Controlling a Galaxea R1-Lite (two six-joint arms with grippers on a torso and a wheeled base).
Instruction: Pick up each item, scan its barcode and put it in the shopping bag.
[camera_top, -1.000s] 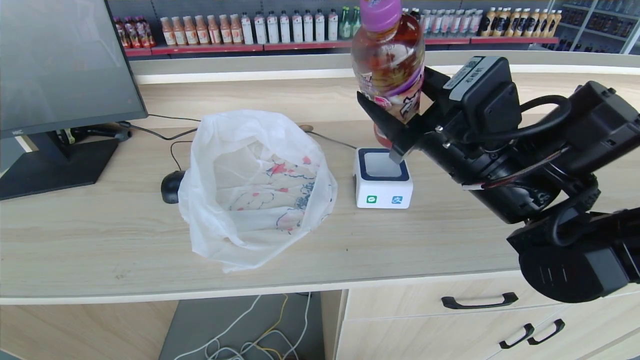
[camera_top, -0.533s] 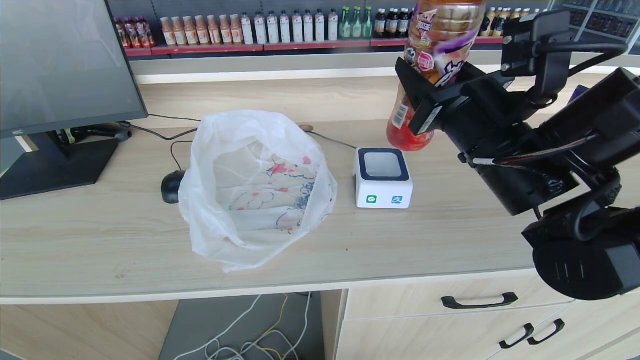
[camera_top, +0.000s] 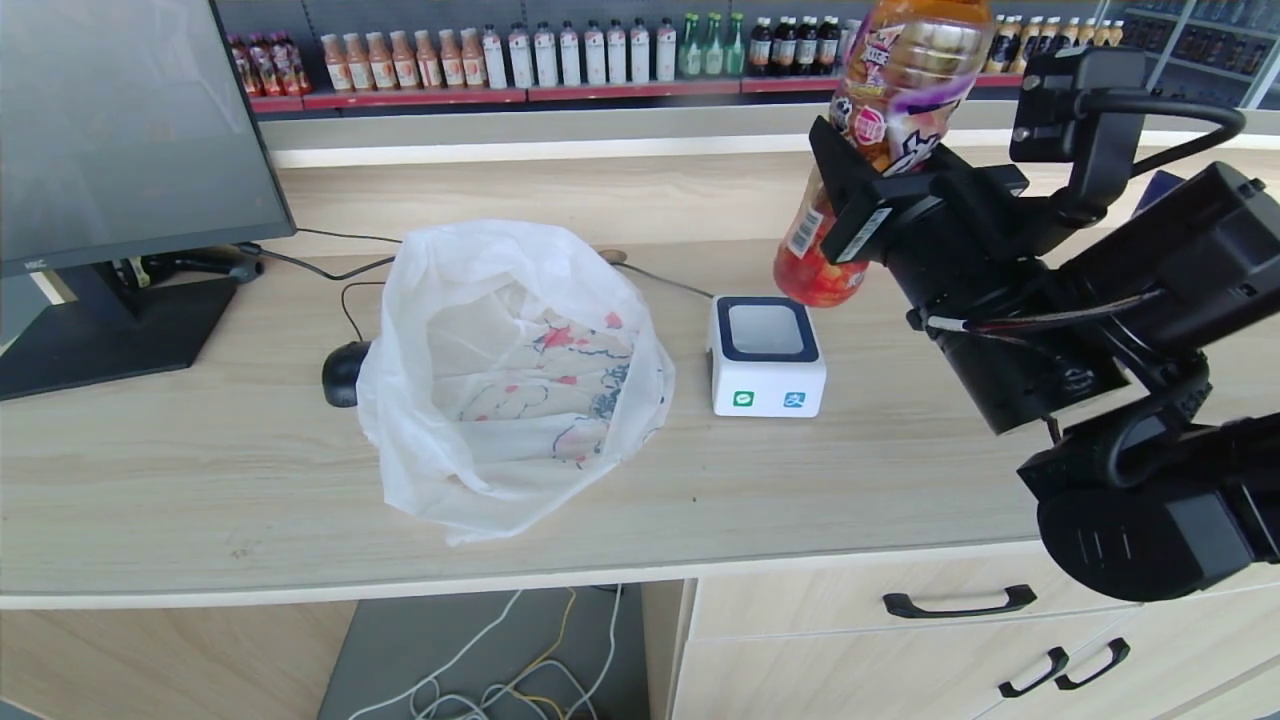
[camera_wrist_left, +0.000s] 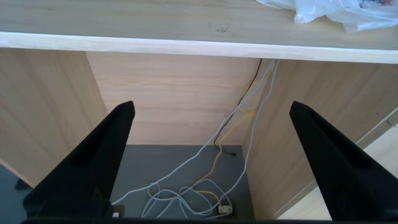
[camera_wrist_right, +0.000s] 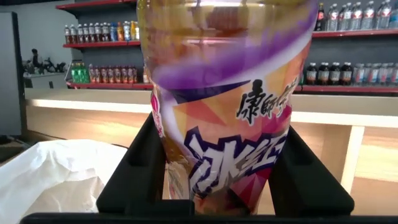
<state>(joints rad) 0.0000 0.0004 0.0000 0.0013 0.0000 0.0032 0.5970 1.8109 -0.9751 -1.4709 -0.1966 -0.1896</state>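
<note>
Gripping tilted bottle (camera_top: 905, 60), right claw (camera_top: 872, 185) above counter (camera_top: 200, 450), beside scanner (camera_top: 765, 355)

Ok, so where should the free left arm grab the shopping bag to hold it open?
Probably the shopping bag's upstanding rim on the robot's left, pinched from that side with the left fingers across the thin film. The mouth gapes upward, and the right gripper with the bottle is over by the scanner.

Tea bottle (camera_top: 905, 70) up in the air, tilted (barcode (camera_top: 803, 232) low on its side), just beyond the white scanner (camera_top: 765, 355); white shopping bag (camera_top: 510, 380) open to the scanner's left.
</note>
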